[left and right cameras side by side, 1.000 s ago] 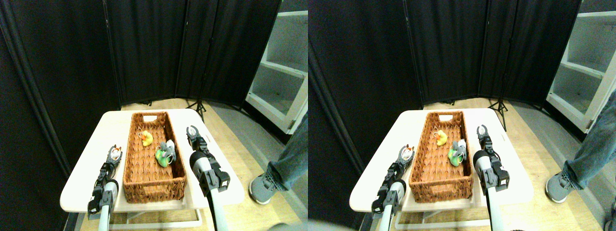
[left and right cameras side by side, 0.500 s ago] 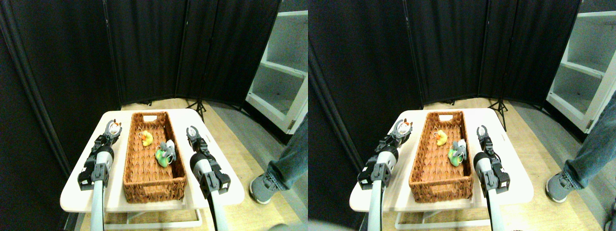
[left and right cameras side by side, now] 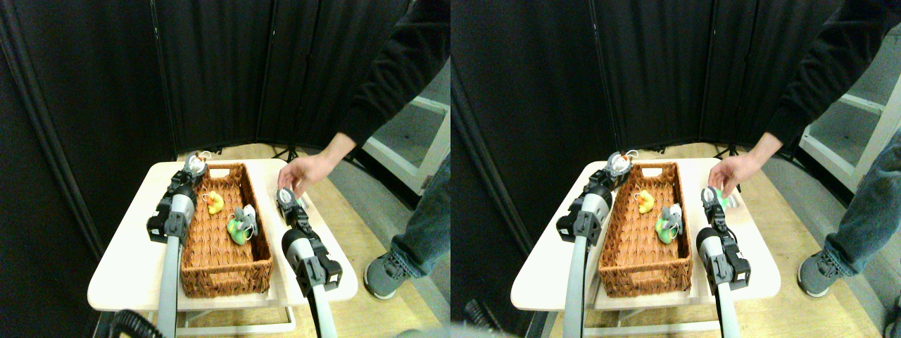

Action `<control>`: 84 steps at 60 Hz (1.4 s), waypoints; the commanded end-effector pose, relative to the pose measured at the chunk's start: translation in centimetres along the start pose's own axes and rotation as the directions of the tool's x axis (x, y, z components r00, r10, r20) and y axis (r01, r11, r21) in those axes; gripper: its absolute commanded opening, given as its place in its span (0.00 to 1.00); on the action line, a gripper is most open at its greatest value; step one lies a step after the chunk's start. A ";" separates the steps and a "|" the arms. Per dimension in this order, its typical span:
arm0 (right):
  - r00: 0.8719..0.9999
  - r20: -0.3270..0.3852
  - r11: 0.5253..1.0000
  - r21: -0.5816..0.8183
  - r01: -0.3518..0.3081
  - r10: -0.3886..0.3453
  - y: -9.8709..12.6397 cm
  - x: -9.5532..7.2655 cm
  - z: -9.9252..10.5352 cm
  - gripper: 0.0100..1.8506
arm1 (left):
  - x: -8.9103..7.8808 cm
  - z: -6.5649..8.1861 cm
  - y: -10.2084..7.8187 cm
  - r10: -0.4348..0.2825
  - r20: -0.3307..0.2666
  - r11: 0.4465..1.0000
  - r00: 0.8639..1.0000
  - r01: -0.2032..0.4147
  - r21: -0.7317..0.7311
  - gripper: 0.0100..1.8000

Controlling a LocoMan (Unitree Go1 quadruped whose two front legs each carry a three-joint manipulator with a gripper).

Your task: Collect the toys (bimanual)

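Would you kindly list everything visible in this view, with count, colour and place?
Table: one, white, centre.
Basket: one, brown wicker, on the table.
Yellow toy: one, inside the basket.
Green toy: one, inside the basket.
Grey toy: one, beside the green one.
Small toy: one, whitish, at the left gripper.
Screen: black, behind.
Person's hand: one, above the right gripper.
Left gripper: over the basket's far left corner.
Right gripper: right of the basket.

No readable text, label, brand, number or sign is seen on any surface; anything printed is too small to tell.
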 end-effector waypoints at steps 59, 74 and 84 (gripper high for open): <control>0.999 -0.049 0.998 -0.060 -0.012 0.009 0.0 0.5 1.1 0.00 | -2.2 3.8 2.2 0.092 -0.050 0.994 0.995 -0.094 -0.051 0.32; 0.994 -0.098 0.993 -0.114 0.036 -0.047 -1.7 1.0 1.0 0.07 | -4.6 6.7 5.0 0.134 0.024 0.989 0.991 -0.135 0.060 0.23; 0.987 -0.131 0.991 -0.113 0.074 -0.088 -3.0 1.3 0.7 0.20 | -6.1 6.9 6.1 0.166 0.087 0.980 0.982 -0.174 0.099 0.20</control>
